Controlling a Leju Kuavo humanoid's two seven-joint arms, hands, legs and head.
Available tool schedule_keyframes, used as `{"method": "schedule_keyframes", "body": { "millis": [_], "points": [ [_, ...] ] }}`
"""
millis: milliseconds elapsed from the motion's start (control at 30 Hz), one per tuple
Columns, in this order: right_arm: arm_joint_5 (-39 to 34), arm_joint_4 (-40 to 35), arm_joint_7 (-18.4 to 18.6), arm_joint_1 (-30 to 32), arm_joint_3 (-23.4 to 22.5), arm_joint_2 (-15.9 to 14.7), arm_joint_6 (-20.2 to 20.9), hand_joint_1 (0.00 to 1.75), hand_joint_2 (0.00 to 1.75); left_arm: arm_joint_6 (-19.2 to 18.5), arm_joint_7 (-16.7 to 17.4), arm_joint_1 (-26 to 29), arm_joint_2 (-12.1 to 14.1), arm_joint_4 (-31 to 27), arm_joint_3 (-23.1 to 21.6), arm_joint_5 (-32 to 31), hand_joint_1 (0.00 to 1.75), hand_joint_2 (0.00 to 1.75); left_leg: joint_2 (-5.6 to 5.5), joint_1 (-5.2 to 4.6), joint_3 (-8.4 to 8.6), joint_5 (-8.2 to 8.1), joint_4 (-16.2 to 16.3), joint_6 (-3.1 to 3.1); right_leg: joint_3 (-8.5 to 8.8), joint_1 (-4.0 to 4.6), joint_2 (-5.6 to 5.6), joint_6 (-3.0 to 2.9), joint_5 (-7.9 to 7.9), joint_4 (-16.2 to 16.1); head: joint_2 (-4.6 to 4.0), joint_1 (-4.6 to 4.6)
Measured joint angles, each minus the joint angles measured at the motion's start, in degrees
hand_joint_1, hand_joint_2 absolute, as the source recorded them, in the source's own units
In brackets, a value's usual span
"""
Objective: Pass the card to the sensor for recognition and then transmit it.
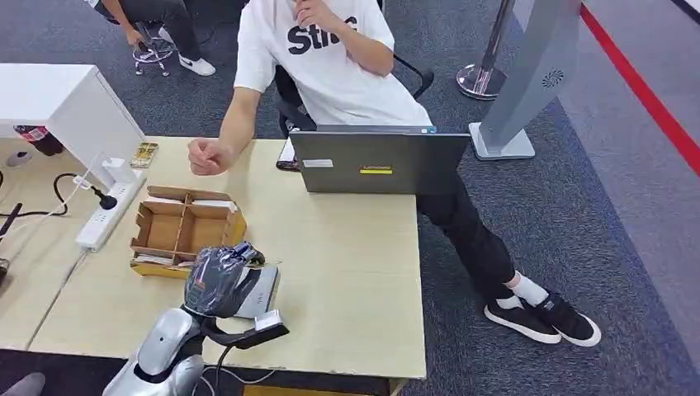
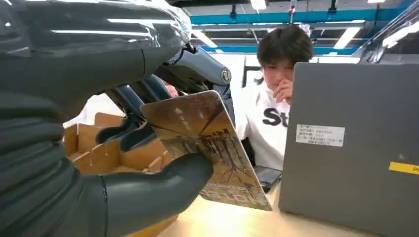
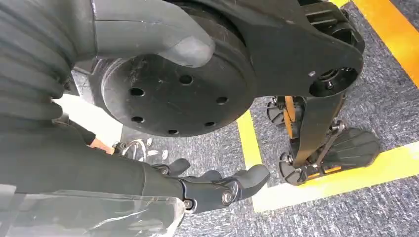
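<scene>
so, head view first: the left hand (image 1: 216, 280) sits in the lower left of the frame, wrapped in a shiny plastic cover, hovering over a flat grey sensor (image 1: 259, 291) that lies on the pale wood worktop (image 1: 347, 272). you can't really make out the card from up here, the hand covers it. just above the hand there's an open cardboard box (image 1: 186, 231) with dividers, and a white power strip (image 1: 106, 214) off to its left. a grey laptop (image 1: 380, 161) stands open near the top middle of the frame, back turned to the camera, and a person in a white t-shirt (image 1: 330, 62) sits behind it with a fist resting on the worktop.

left wrist view: here the card (image 2: 207, 143) is plain to see, middle of the frame, brownish with a tree-like print, tilted, pinched between the thick grey thumb (image 2: 163, 185) underneath and the darker fingers (image 2: 148, 94) behind it. so the left hand is holding the card. the cardboard box shows behind it at the left, the laptop's back fills the right side, and the person is in the upper middle.

right wrist view: the right hand (image 3: 217, 190) hangs down near the bottom middle, over grey carpet (image 3: 375, 74) with yellow tape lines (image 3: 346, 173). its fingers are loosely spread with nothing in them.
</scene>
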Motion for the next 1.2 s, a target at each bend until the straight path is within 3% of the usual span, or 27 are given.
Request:
{"method": "schedule_keyframes", "body": {
  "millis": [100, 333, 500, 800, 1200],
  "points": [
    [0.0, 0.0, 0.0, 0.0, 0.1, 0.0, 0.0, 0.00, 1.75, -0.6, 0.2, 0.0, -0.2, 0.3, -0.1, -0.1, 1.75, 1.75, 0.00, 0.00, 0.00, 0.00, 0.0, 0.00, 0.00, 0.00, 0.00, 0.00, 0.00, 0.0, 0.00, -0.02],
    [0.0, 0.1, 0.0, -0.2, 1.0, 0.0, 0.1, 0.00, 1.75, -7.0, 4.9, -1.0, -0.4, 3.7, -1.3, -3.6, 1.75, 1.75, 0.00, 0.00, 0.01, 0.00, 0.0, 0.00, 0.01, 0.00, 0.00, 0.00, 0.00, 0.0, 0.00, 0.00],
    [0.0, 0.2, 0.3, -0.3, 1.5, -0.1, 0.1, 0.00, 1.75, -9.7, 6.0, -2.4, -0.4, 7.4, -2.1, -4.0, 1.75, 1.75, 0.00, 0.00, 0.01, 0.00, 0.0, 0.00, 0.01, 0.00, -0.01, 0.00, 0.00, 0.0, 0.00, 0.02],
    [-0.1, 0.2, 0.5, -0.6, 2.6, -0.2, 0.1, 0.00, 1.75, -11.6, 6.5, -4.6, -0.5, 10.4, -3.2, -4.0, 1.75, 1.75, -0.02, 0.00, 0.06, 0.00, 0.0, 0.00, 0.09, 0.00, -0.05, 0.00, 0.00, 0.0, 0.00, 0.00],
    [-0.1, 0.2, 0.5, -0.6, 2.8, -0.2, 0.1, 0.00, 1.75, -11.4, 6.6, -5.1, -0.7, 11.0, -3.3, -4.0, 1.75, 1.75, -0.03, 0.00, 0.17, 0.03, 0.0, -0.02, 0.19, 0.00, -0.06, -0.01, 0.01, 0.0, 0.00, 0.00]
  ]
}}
